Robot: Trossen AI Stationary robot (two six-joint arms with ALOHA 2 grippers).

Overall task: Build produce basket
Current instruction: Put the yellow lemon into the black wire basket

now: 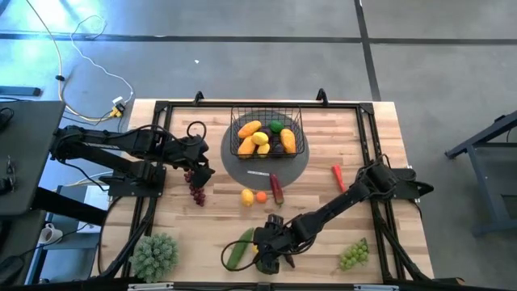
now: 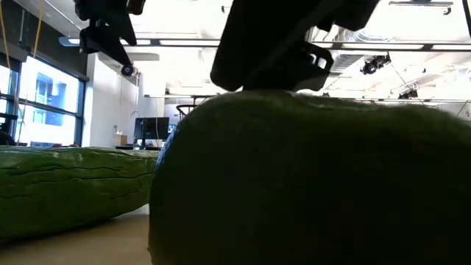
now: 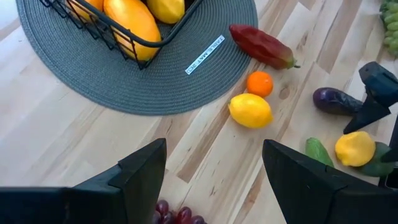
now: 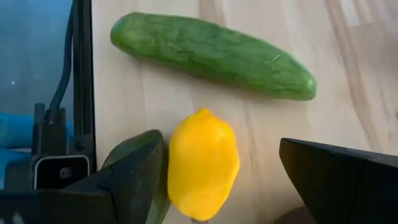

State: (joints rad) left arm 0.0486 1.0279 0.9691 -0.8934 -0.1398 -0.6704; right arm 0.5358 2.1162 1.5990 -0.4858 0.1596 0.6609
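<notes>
Probably an office-like lab: monitors (image 2: 151, 130), ceiling strip lights (image 2: 184, 42).

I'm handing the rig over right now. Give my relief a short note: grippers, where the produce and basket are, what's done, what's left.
Left gripper: open, empty, above the purple grapes at table left.
Right gripper: open, low over a lemon at the front edge, beside the cucumber; nothing gripped.
Basket: on the grey mat, holding several orange-yellow fruits, a green one and something dark.
Left to load: that lemon, cucumber, purple grapes, green grapes, red chili, a second lemon, small orange, dark red pepper, eggplant.
</notes>
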